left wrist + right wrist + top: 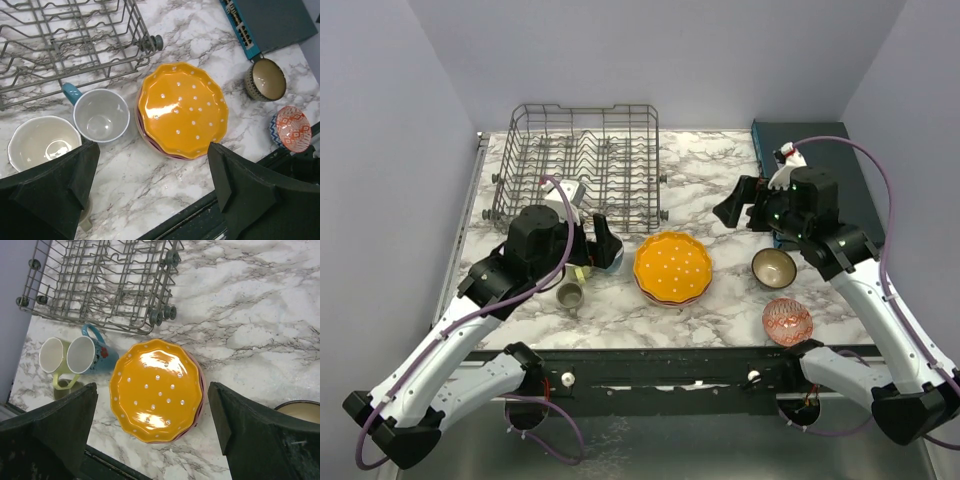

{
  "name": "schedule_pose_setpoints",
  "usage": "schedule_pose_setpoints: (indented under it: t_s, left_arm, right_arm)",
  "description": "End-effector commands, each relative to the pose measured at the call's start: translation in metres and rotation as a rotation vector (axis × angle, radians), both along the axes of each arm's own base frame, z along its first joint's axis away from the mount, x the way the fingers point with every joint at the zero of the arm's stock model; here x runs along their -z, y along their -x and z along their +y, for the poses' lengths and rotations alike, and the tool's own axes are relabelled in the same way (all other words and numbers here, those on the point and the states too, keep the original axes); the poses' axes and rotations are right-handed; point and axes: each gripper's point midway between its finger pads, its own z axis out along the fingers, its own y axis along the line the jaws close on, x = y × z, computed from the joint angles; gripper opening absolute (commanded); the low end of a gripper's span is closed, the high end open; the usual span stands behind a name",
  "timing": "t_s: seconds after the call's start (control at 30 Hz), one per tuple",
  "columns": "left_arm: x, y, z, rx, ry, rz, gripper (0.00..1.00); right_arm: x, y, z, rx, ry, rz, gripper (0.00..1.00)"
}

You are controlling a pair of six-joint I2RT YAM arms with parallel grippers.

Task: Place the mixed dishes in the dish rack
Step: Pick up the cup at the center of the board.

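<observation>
Hovering wide and empty, left gripper (152, 195) hangs above the blue mug (100, 116) toward the bench's near-left corner; right gripper (155, 440) gapes too. Best pinch its rim squarely, then lift straight to the dish rack (580, 160).

— Your dishes?
— Your orange dotted plate (672, 266) sits stacked on a pink plate (202, 390), mid-table, near the corner of the grey wire dish rack (582, 165). The blue mug (100, 116) and yellow mug (52, 356) stand side by side at left; the brown bowl (774, 267) and red-patterned bowl (787, 321) lie at right.
</observation>
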Motion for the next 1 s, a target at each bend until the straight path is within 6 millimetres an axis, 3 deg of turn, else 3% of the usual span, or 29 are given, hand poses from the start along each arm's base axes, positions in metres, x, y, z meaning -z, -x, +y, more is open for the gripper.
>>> schedule_pose_setpoints:
  t_s: [0.0, 0.23, 0.37, 0.57, 0.97]
  left_arm:
    - [0.018, -0.004, 0.013, -0.073, -0.043, 0.009, 0.99]
    - [0.035, -0.008, 0.021, -0.119, -0.058, -0.001, 0.99]
    - [0.037, -0.009, 0.026, -0.138, -0.059, -0.017, 0.99]
    - [0.036, -0.008, 0.041, -0.193, -0.070, -0.057, 0.99]
    - [0.024, -0.011, 0.071, -0.343, -0.073, -0.124, 0.99]
  right_arm:
    - [-0.011, -0.002, -0.006, 0.047, 0.007, 0.004, 1.00]
    - [0.001, -0.006, -0.008, 0.047, 0.058, 0.048, 1.00]
    - [0.001, -0.002, 0.001, -0.034, 0.047, 0.011, 1.00]
    - [-0.006, 0.003, 0.011, -0.126, 0.045, -0.040, 1.00]
    - [0.004, -0.006, 0.027, -0.202, 0.055, 0.040, 0.94]
